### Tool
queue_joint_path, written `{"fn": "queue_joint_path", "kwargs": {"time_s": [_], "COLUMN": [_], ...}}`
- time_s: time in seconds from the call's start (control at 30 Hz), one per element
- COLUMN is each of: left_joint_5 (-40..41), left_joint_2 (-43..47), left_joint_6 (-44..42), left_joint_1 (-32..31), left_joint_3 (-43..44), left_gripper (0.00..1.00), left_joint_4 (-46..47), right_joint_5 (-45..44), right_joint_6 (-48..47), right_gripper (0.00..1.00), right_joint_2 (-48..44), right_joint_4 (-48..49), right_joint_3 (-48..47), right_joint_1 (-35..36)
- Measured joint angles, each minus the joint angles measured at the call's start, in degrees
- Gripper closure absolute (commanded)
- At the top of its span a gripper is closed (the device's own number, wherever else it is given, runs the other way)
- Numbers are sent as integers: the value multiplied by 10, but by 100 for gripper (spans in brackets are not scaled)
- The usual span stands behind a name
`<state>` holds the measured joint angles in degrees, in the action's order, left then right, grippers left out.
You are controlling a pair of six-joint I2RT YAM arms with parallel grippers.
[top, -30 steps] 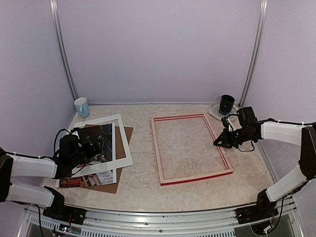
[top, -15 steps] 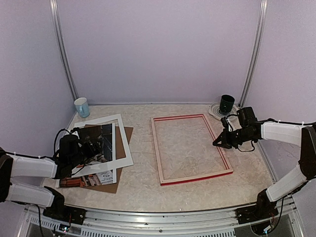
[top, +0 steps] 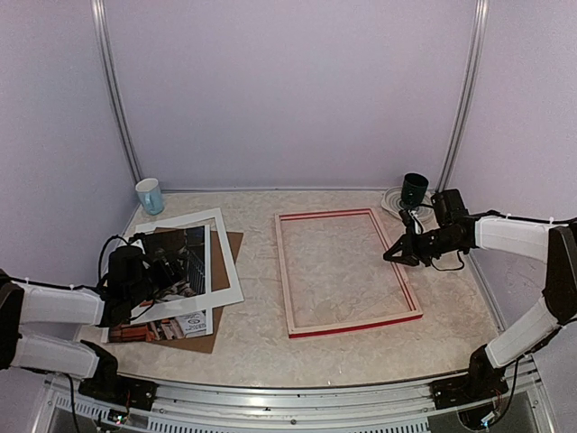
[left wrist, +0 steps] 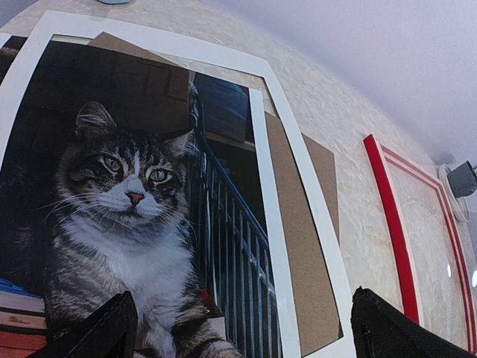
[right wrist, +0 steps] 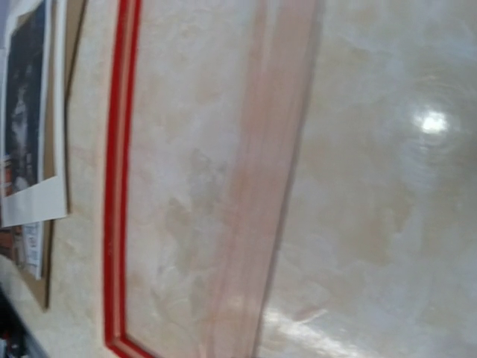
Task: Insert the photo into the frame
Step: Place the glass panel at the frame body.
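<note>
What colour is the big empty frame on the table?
The frame is red, clearest from the top view.

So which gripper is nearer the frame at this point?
Right. The right gripper is at the right rail of the frame. The left gripper is well off to the frame's left, over the photo.

White mat overlies the photo; bare table between it and the frame.
</note>
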<state>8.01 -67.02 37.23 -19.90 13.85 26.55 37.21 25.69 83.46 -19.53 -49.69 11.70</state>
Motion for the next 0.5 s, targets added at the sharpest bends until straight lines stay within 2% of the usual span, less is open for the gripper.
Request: {"fn": "queue_joint_path", "kwargs": {"time_s": [0.2,0.33,0.5], "left_joint_5": [0,0,0], "left_joint_2": [0,0,0], "left_joint_6": [0,0,0], "left_joint_1": [0,0,0], "left_joint_3": [0,0,0], "left_gripper": [1,1,1], "left_joint_4": [0,0,0], "right_joint_5": [24,35,40], "right_joint_6": [12,20,23], "right_gripper": [99,85,75], "right_joint_2": [2,2,12], "right_joint_4": [-3,0,7], "right_joint_3": [-25,-32,-33], "right_joint_1": [0,-1,-2]}}
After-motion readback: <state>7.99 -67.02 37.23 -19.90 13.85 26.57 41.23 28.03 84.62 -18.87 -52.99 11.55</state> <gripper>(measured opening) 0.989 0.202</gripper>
